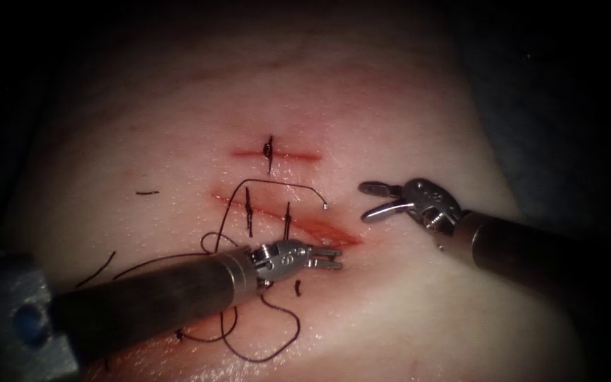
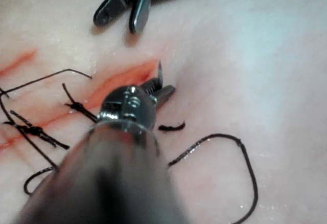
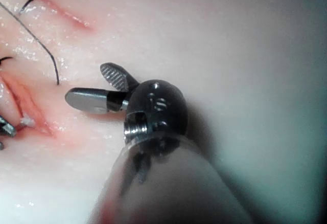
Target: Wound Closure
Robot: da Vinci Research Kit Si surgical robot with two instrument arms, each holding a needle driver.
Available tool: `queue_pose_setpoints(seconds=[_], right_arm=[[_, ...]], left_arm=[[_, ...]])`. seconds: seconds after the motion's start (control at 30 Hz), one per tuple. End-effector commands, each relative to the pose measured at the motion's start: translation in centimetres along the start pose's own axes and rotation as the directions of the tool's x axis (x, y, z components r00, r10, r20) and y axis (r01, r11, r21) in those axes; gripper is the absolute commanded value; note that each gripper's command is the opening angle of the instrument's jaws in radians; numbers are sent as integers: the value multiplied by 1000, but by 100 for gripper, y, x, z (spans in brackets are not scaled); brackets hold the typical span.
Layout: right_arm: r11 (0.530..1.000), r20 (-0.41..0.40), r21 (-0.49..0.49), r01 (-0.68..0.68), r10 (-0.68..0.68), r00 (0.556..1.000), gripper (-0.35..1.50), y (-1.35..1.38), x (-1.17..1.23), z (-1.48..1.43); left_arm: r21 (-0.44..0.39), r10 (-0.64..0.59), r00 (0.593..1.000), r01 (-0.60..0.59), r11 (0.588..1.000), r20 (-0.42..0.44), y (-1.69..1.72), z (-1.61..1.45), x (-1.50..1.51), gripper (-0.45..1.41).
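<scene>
The left pincer (image 1: 328, 258) comes in low and nearly level, jaws narrowly parted and holding the needle at the right end of the cut (image 1: 319, 230) in the tissue (image 1: 404, 304). The right pincer (image 1: 376, 200), off to its right and above, gapes wide, holding nothing. Thread (image 1: 277, 185) arcs just above the left pincer and loops below it.

dim centre-lit scene, dark edges

Dark tubular shafts (image 1: 157, 293) end in silvery screwed wrists with ridged fingers (image 3: 115, 75).
</scene>
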Motion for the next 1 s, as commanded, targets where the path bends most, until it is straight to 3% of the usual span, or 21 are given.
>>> queue_pose_setpoints(seconds=[0.03,0.13,0.3,0.53,0.73,0.87,0.93,1.0], right_arm=[[1000,7,0,16,-16,1000,108,6,1,6],[999,7,21,31,-31,999,114,4,-1,7],[997,8,49,63,-64,998,109,-1,-8,6],[994,3,74,81,-82,997,108,-10,-18,7],[993,3,80,83,-84,996,108,-10,-20,7],[993,3,83,86,-86,996,106,-12,-22,7],[992,2,86,89,-90,996,106,-14,-25,7],[992,2,88,90,-91,996,106,-15,-26,7]], left_arm=[[-45,-78,997,77,996,-11,0,7,2,-45],[-95,-203,979,200,975,-28,5,6,8,-45],[-119,-327,945,321,939,-29,7,-1,19,-45],[-188,-415,910,409,893,3,18,-19,38,-45],[-269,-391,920,385,883,30,48,-31,61,-45],[-311,-185,982,169,935,-24,69,-42,86,-45],[-286,-37,997,18,958,-63,76,-53,109,-45],[-276,1,997,-23,961,-80,77,-57,117,-45]])
